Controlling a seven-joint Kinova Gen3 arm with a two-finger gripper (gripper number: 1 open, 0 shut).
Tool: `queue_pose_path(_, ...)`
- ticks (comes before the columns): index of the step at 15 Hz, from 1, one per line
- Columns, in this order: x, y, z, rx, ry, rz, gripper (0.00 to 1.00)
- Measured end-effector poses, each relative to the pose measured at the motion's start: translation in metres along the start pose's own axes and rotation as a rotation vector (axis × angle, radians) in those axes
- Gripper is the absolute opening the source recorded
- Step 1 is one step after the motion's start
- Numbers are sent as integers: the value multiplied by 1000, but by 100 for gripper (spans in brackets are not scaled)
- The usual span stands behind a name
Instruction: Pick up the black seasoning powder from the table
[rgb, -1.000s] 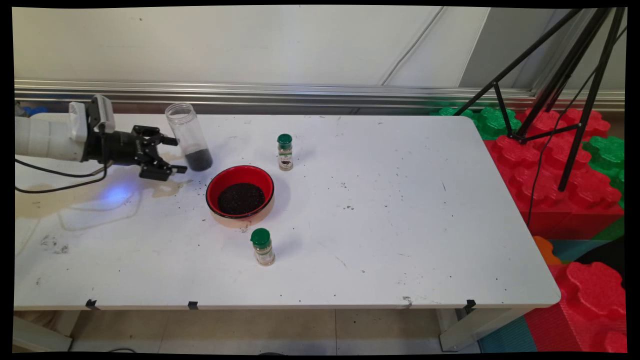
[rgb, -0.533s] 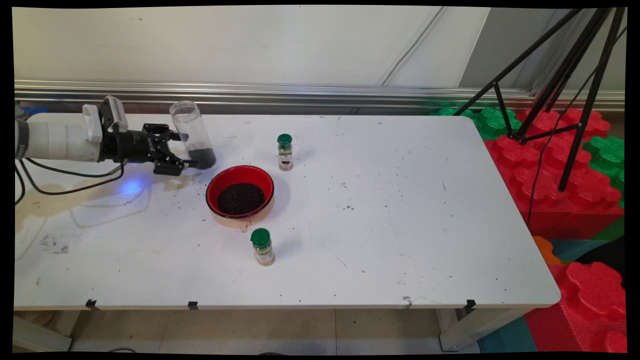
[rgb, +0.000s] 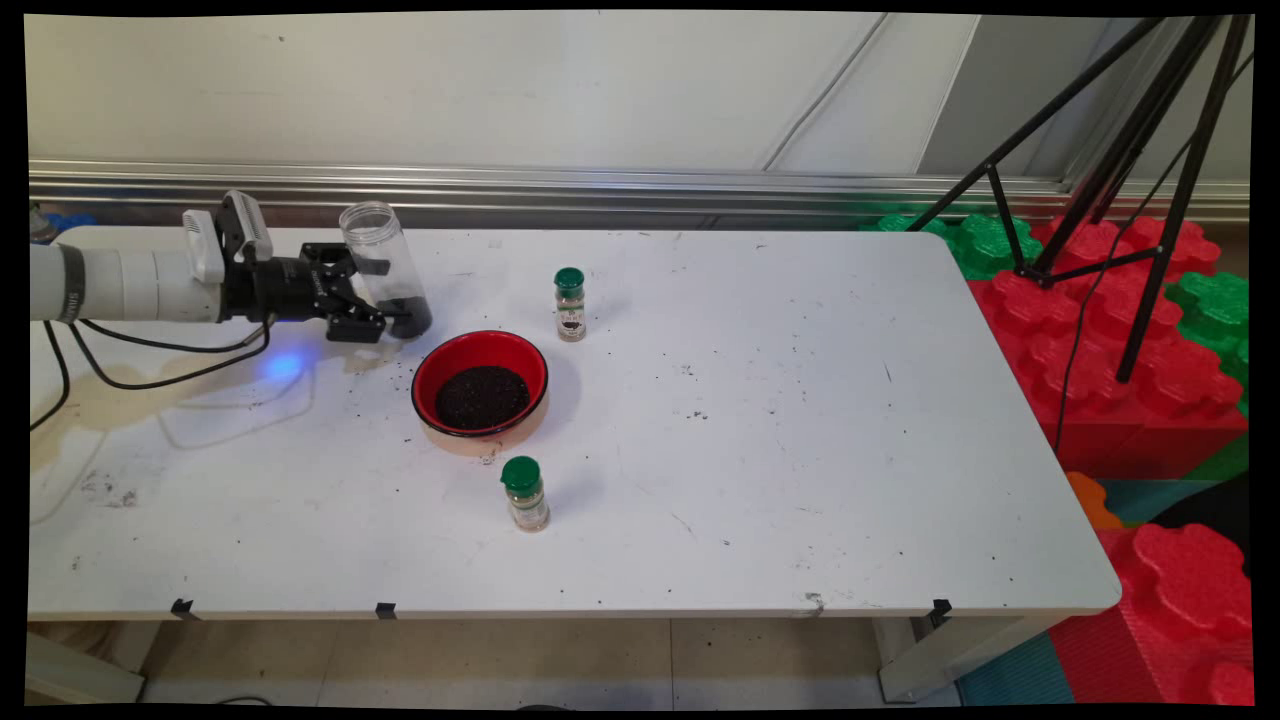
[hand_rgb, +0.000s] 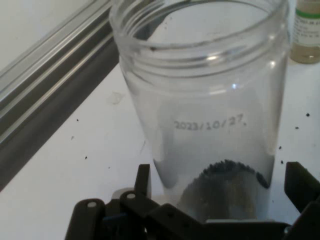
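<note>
You see a clear jar (hand_rgb: 200, 100) with a dark, nearly black fill at its bottom and a grey printed date on its side. The black gripper (rgb: 385, 292) flanks it. The bowl (rgb: 480, 385) is red with dark grains inside. Both spice bottles (rgb: 570, 304) (rgb: 525, 493) have green caps. The table (rgb: 800, 420) is white, flecked with dark specks.

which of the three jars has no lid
The tall clear jar at the far left, between the fingers of the gripper. It is open-topped with dark grains at the bottom; the two small jars have green caps.
</note>
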Motion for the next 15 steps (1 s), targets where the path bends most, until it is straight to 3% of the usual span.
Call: queue_pose_path(15,-7,1,7,4,67,-24,100)
